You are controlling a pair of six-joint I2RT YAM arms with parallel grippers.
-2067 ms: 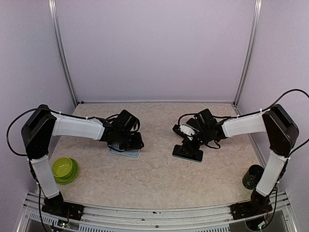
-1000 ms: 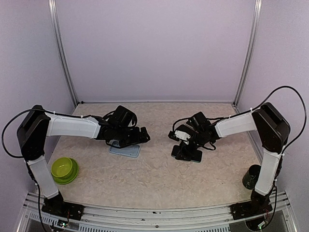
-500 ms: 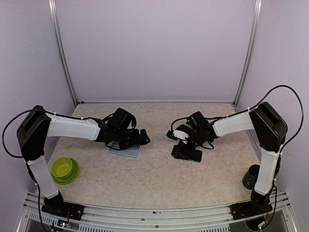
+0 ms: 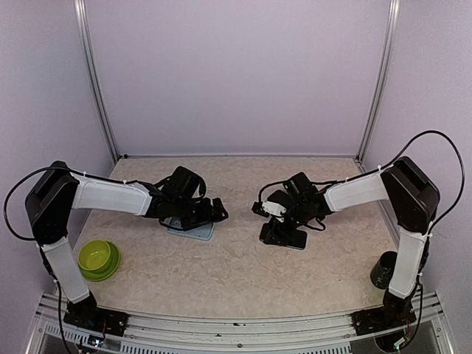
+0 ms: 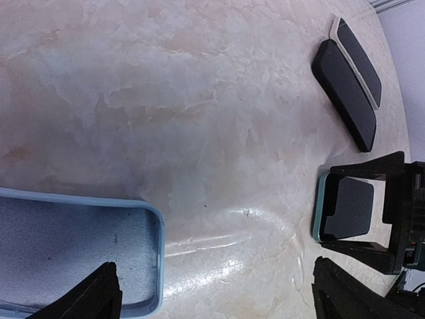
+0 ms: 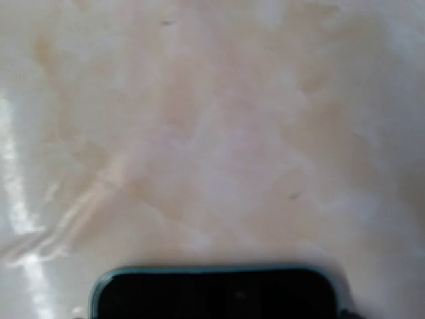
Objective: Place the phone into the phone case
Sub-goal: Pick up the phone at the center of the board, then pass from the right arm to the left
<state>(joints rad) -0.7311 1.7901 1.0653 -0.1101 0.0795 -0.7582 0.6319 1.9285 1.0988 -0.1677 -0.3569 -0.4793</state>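
Phone [image 4: 286, 237] not yet in case [image 4: 193, 230], well apart. Left gripper [image 4: 212, 209] wide open at case; right gripper [image 4: 276, 221] astride phone, grip unclear.

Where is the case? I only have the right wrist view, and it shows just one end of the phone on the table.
Observer: The case lies flat to the left of the phone, with bare table between them.
Operator: Anything in it?
Observer: The part that shows is empty.
Operator: And my own grip?
Observer: The right gripper straddles the phone, which lies flat on the table. I cannot tell whether it touches.
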